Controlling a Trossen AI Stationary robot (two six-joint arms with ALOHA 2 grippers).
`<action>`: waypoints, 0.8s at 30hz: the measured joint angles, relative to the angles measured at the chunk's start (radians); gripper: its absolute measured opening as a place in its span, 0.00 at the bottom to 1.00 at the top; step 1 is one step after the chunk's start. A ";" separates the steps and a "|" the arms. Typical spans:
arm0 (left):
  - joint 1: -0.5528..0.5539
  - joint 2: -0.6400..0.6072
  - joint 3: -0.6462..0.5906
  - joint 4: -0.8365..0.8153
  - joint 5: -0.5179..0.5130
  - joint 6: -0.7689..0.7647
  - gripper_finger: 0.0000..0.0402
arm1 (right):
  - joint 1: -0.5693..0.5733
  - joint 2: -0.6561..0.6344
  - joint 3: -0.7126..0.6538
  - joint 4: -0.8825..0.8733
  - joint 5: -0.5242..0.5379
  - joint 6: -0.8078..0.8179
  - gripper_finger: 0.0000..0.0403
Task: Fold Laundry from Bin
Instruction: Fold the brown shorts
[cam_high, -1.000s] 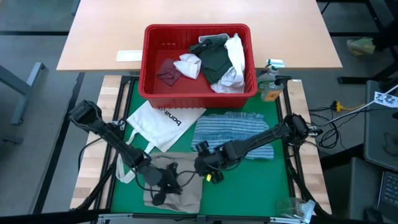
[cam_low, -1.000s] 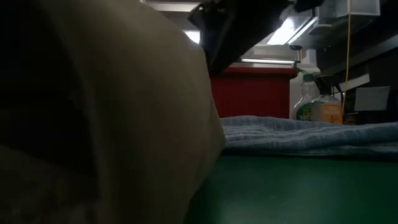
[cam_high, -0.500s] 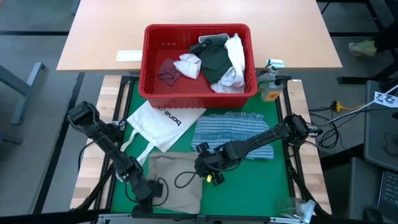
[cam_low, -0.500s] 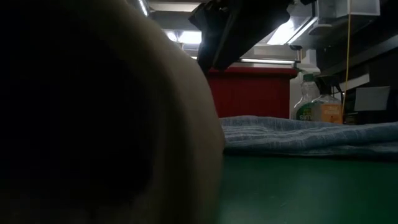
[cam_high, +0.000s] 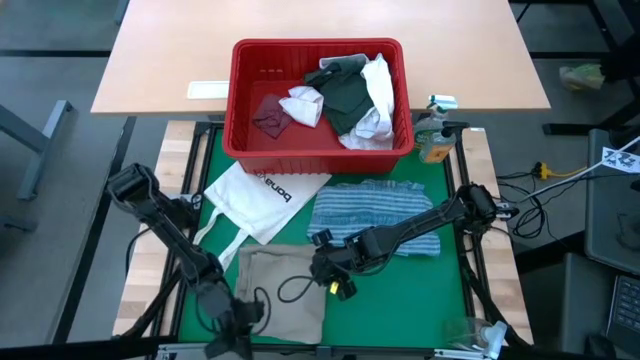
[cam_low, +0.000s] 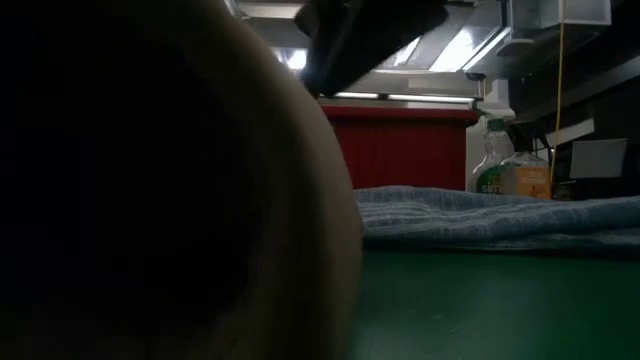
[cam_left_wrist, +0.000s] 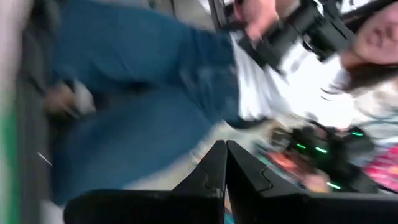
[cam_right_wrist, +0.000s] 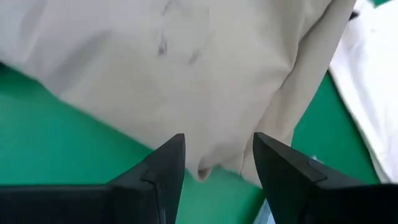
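Both arms were dark, almost black, each made of slim tube-like links with thicker, rounded joints between them. The left arm had a bulky round joint at its outer end, and a thin black cable made a loop near its wrist. The right arm carried a small yellow marking on the block near its wrist, and a boxy joint sat at its outer end. The left gripper had two dark, matte fingers that narrowed to thin tips. The fingers of the right gripper were also dark, wedge-shaped, with flat inner faces and pointed ends.
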 joint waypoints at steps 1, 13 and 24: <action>0.013 0.000 0.000 -0.014 -0.007 0.043 0.00 | 0.000 0.000 0.000 0.011 -0.001 0.002 0.47; 0.155 0.000 0.000 -0.434 -0.092 0.234 0.00 | 0.000 0.058 0.001 0.041 -0.071 -0.001 0.47; 0.123 0.003 -0.063 -0.560 -0.119 0.268 0.00 | -0.023 0.168 0.001 0.042 -0.084 -0.001 0.47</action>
